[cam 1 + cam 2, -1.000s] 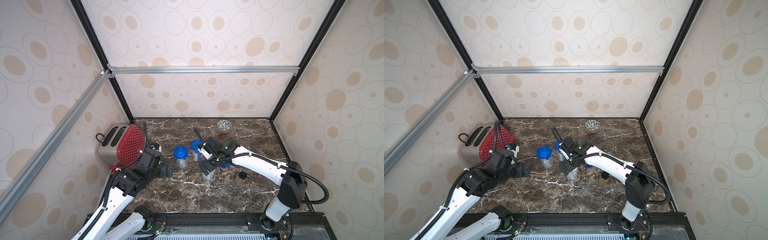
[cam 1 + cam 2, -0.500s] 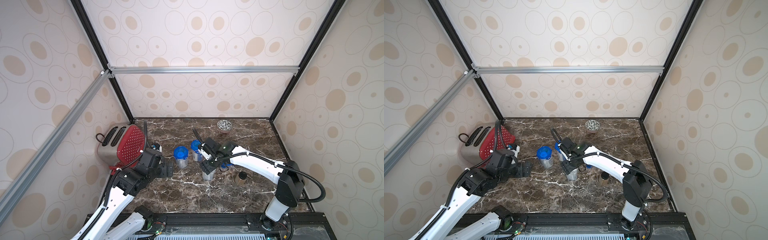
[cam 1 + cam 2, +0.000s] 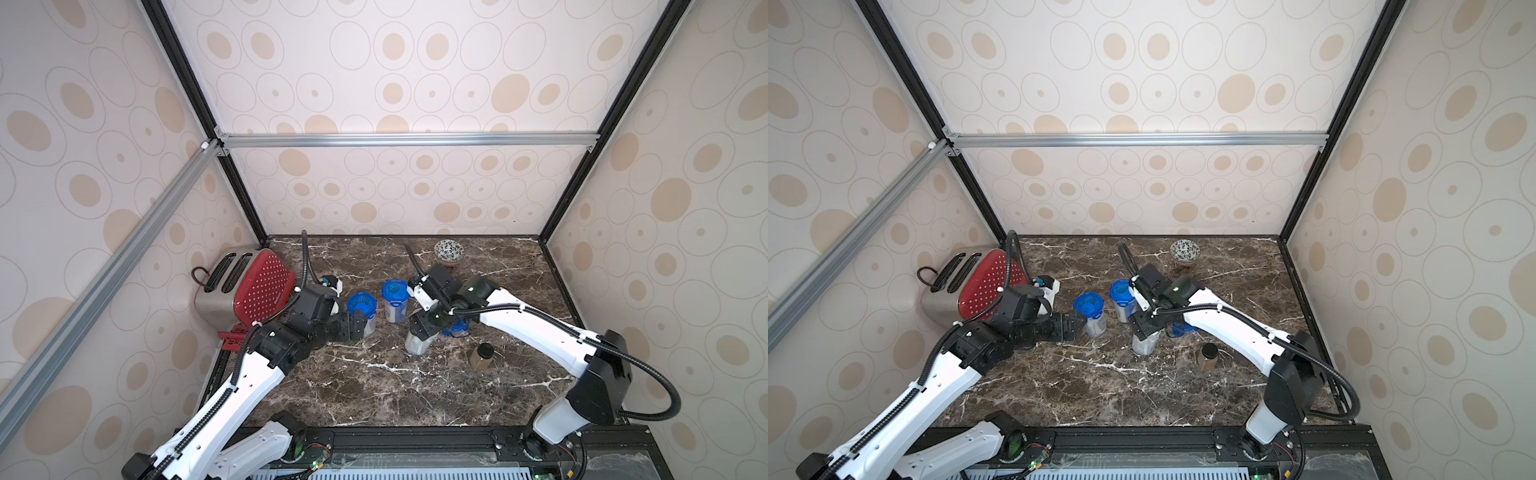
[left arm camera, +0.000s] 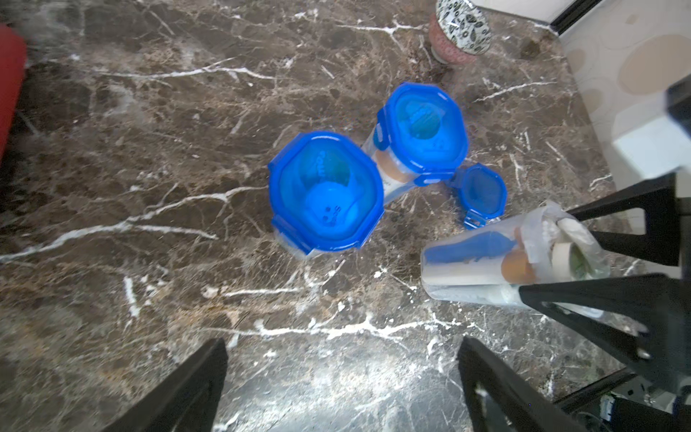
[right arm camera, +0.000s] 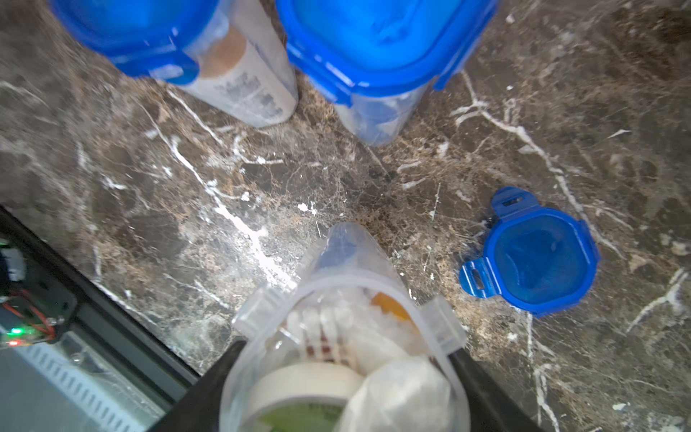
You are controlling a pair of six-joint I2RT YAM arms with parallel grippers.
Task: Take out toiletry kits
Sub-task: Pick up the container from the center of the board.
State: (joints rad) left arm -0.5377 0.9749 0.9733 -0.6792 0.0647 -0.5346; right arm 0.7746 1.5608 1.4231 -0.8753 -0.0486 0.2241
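Right wrist view puts the kit (image 5: 329, 377) right under you: white packets, a round roll and a gold cap packed inside the open jar (image 5: 347, 258), which is held just off the counter (image 5: 187, 179), near its middle. Your right claw (image 5: 346, 348) pinches that jar near its rim, one finger pressed on each side (the left wrist view shows the same hold from the side). A loose lid (image 5: 534, 262) lies flat on the counter just beside the jar, not touching it. Your left claw (image 4: 342, 343) is spread wide with nothing between its fingers, high over the counter near two shut jars (image 4: 325, 190) that stand side by side. In both top views a brown jar (image 3: 482, 357) stands between the open jar and the right edge, a bowl (image 3: 449, 251) by the back edge and a toaster (image 3: 245, 286) at the left edge.
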